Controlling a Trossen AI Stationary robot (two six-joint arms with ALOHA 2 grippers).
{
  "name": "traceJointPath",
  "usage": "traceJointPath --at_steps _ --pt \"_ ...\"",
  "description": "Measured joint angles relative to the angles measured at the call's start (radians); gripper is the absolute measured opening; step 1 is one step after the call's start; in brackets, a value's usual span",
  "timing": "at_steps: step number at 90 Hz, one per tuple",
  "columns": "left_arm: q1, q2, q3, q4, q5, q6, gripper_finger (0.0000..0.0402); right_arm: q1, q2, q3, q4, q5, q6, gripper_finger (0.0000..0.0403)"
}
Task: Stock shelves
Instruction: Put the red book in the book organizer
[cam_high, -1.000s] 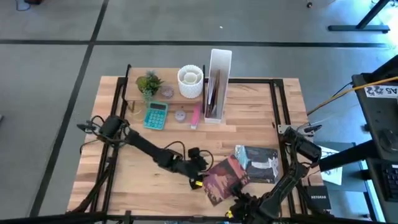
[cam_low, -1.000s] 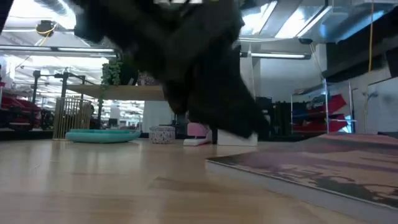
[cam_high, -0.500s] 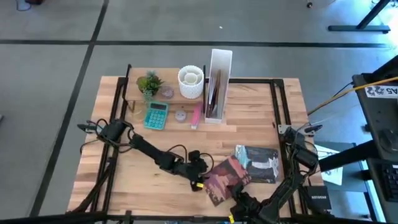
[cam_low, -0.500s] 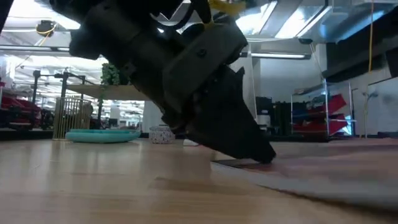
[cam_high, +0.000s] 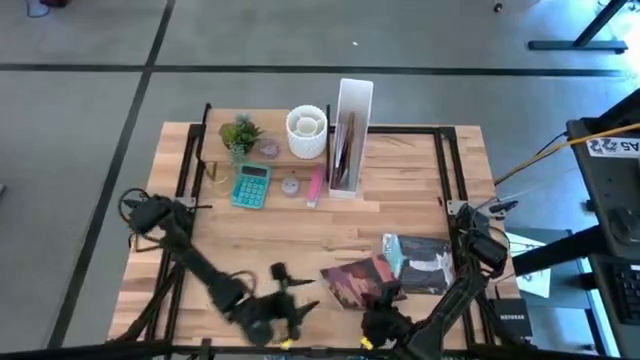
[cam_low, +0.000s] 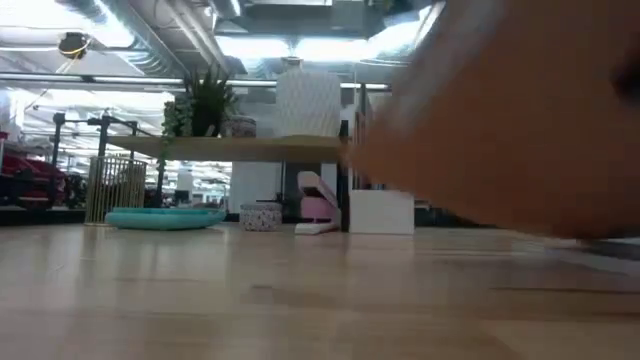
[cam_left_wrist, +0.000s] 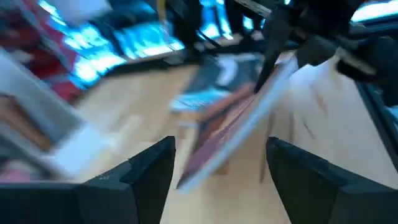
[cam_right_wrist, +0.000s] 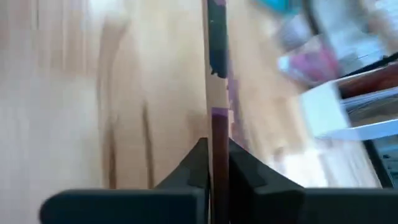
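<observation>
At the counter's near edge, the right pincer is clamped on a dark magazine. The left pincer gapes empty at its 9 o'clock. The shelves stand far off, toward 11 o'clock.

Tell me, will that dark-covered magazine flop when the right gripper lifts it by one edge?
Probably somewhat. The magazine looks thin and flat, and the right gripper pinches only one edge, so the free end may sag. In the left wrist view it holds a fairly straight line, suggesting some stiffness.

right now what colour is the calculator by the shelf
Teal calculator, clearest in the high view.
</observation>
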Motion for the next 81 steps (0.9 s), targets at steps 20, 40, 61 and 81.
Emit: traceJointPath --at_steps 20,40,61,81 --pt "-0.168 -0.029 0.004 0.012 -0.314 0.07 0.0235 -0.058 -0.021 0.081 -0.164 0.473 0.251 0.0002" --pt "-0.207 -0.03 -0.002 0.009 -0.34 0.018 0.0235 -0.208 -0.119 0.047 -0.249 0.512 0.402 0.0001" --pt "-0.198 -0.03 -0.002 -0.066 -0.339 -0.059 0.0235 -0.37 -0.289 0.036 -0.252 0.518 0.297 0.0001" --pt "-0.171 -0.029 -0.002 -0.137 -0.295 -0.173 0.0235 -0.501 -0.411 0.036 -0.252 0.52 0.239 0.0"
